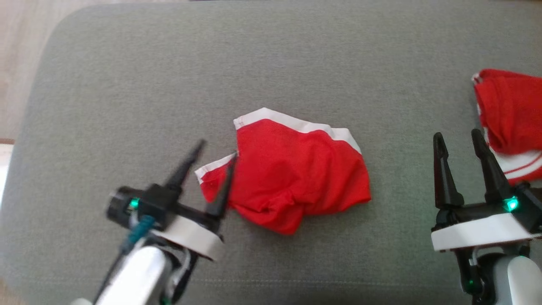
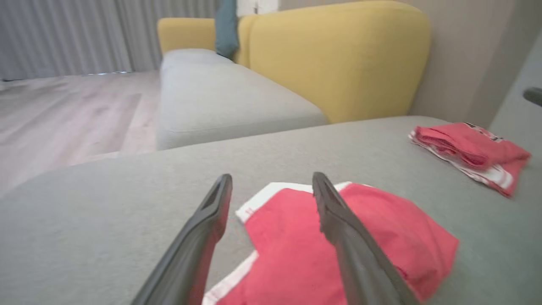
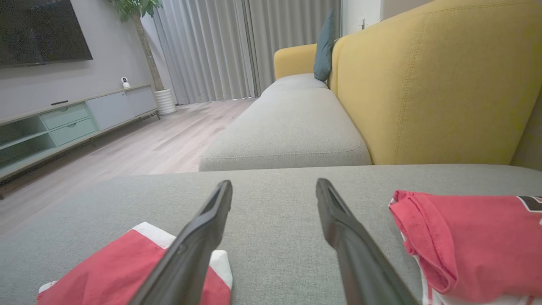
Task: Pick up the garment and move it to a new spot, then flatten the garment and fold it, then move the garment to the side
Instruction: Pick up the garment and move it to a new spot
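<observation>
The garment [image 1: 296, 178], red with white trim, lies crumpled in a loose fold near the middle of the grey cushion [image 1: 169, 76]. My left gripper [image 1: 218, 151] is open at the garment's left edge, its right finger over the white-trimmed corner, nothing held. The left wrist view has the left gripper [image 2: 272, 178] spread wide over the garment [image 2: 288, 245]. My right gripper [image 1: 457, 134] stands open at the lower right, apart from the garment. In the right wrist view the right gripper [image 3: 273, 183] is over bare cushion, the garment [image 3: 114, 267] at lower left.
A second red garment [image 1: 512, 110], folded with white stripes, lies at the cushion's right edge, just right of my right gripper. A yellow sofa back [image 3: 423, 84] rises beyond the cushion. Wooden floor [image 1: 17, 51] runs past the cushion's left edge.
</observation>
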### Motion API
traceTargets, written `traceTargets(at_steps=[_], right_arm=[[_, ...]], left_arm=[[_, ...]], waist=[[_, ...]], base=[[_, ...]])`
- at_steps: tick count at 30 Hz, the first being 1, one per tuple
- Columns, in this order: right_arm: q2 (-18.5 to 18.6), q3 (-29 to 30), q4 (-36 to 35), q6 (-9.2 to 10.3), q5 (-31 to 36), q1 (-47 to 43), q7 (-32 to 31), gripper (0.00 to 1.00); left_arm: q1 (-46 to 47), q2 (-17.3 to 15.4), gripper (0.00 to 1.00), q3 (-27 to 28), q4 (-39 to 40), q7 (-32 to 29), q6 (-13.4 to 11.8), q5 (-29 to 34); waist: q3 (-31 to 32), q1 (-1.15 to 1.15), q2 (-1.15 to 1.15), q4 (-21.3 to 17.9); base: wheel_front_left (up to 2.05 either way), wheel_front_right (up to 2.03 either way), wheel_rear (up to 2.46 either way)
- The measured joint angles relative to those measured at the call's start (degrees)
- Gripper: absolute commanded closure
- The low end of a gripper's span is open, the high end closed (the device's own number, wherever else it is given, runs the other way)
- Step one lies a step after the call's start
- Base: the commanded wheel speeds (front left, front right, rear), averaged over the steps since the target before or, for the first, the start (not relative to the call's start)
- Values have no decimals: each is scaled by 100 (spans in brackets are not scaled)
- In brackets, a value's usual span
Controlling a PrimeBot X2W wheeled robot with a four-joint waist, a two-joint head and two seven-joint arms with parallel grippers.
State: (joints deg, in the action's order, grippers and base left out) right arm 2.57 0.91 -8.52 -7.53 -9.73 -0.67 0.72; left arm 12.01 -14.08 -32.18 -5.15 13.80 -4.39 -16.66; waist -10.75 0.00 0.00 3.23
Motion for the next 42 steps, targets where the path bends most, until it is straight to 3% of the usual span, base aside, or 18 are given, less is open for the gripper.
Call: traceTargets(at_steps=[8,15,30,42], right_arm=[[0,26,-4,0,23,-4,-57,0],[0,42,-10,0,79,-19,-76,0],[-4,118,-16,0,63,-626,-125,0],[-9,127,-44,0,14,-816,-181,0]], left_arm=[[-137,-246,0,964,178,59,-415,-147],[-550,-488,0,1406,174,68,-359,-260],[-988,-543,0,1213,103,40,-223,-267],[-1185,-575,0,1093,131,-25,-292,-266]], waist=[[97,0,0,189],[196,0,0,215],[667,0,0,67],[866,0,0,-21]], base=[[0,0,0],[0,0,0],[0,0,0],[0,0,0]])
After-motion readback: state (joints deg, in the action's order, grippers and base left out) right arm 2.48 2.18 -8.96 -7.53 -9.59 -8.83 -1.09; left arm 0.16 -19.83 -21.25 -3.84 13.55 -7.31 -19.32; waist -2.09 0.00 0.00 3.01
